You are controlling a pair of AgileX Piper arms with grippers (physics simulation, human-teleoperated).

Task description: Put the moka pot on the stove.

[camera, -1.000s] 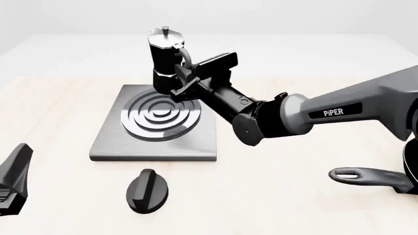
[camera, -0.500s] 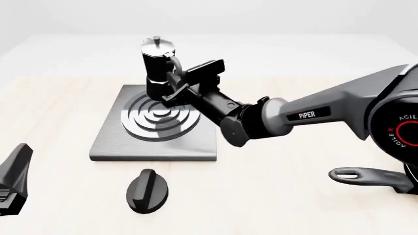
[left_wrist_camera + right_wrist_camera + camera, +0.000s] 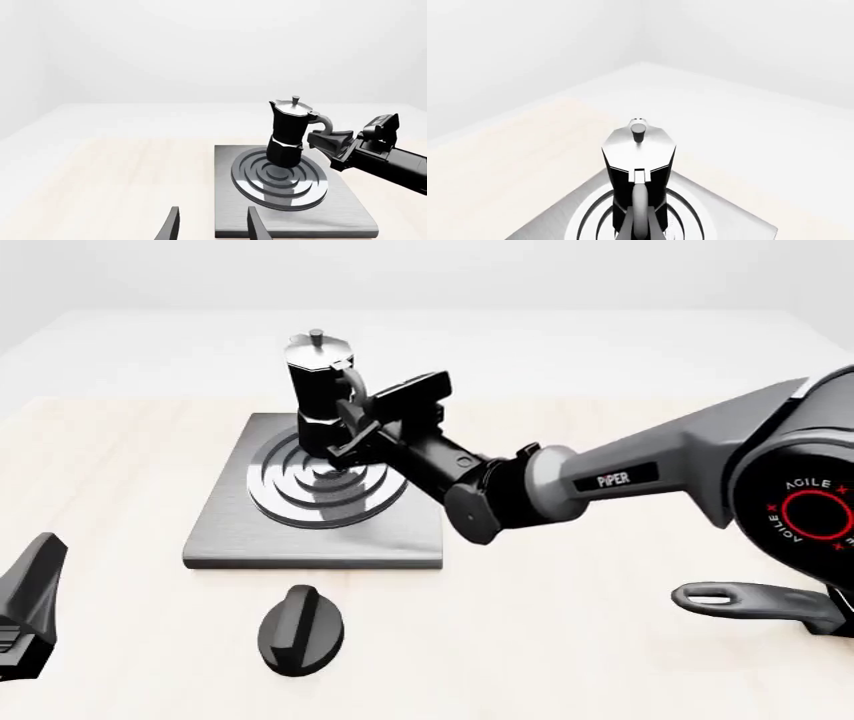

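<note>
The moka pot [image 3: 318, 388], black with a silver lid, is upright over the middle of the stove's ring burner [image 3: 327, 478], its base at or just above the rings. My right gripper [image 3: 352, 426] is shut on the pot's curved handle from the right. The left wrist view shows the pot [image 3: 287, 135], the stove [image 3: 347, 217] and the right gripper [image 3: 328, 141] beside it. The right wrist view looks at the pot's lid [image 3: 639, 145] and handle from behind. My left gripper [image 3: 30, 605] is open and empty at the near left, away from the stove, with its fingertips [image 3: 172, 226] showing.
A black oval knob with a ridge [image 3: 302, 628] lies on the table in front of the stove slab [image 3: 234, 535]. A black pan's long handle [image 3: 747, 600] shows at the right edge. My right arm [image 3: 627, 475] stretches across above the table's right half.
My right gripper has carried the moka pot left and down, from above the stove's far edge to the burner's middle. The left arm has not moved.
</note>
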